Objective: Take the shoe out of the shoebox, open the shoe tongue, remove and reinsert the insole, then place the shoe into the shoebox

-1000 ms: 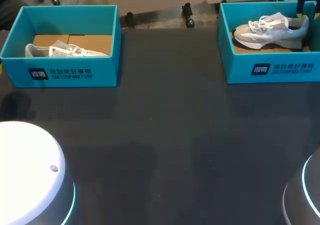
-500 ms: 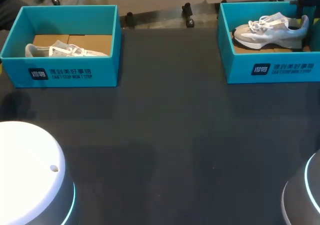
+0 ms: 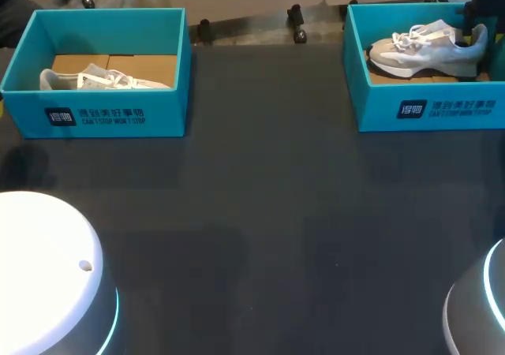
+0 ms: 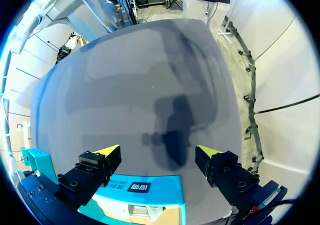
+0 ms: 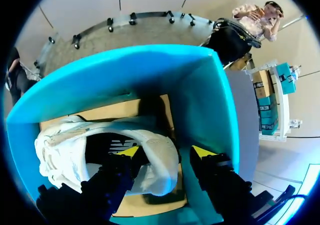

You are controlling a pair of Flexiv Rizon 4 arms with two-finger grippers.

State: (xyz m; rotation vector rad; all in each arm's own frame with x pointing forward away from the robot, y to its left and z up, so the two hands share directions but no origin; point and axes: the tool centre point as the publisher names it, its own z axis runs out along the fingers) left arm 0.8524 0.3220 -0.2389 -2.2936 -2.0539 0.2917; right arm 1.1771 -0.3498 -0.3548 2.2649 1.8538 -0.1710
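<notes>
A dark grey matte table (image 3: 260,213) fills the scene, evenly lit, with faint soft shadows across it.

Left arm (image 3: 47,268), lower left: white dome, cyan light ring. Right arm (image 3: 483,308), lower right: grey, same ring. Fingers (image 4: 92,170): black, screwed, yellow-tipped.

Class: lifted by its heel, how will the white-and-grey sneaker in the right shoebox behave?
Probably light for its size: the white-and-grey lace-up sneaker looks like soft fabric. With the right gripper straddling only its heel, the toe would likely dip. The heel collar may squash.
</notes>
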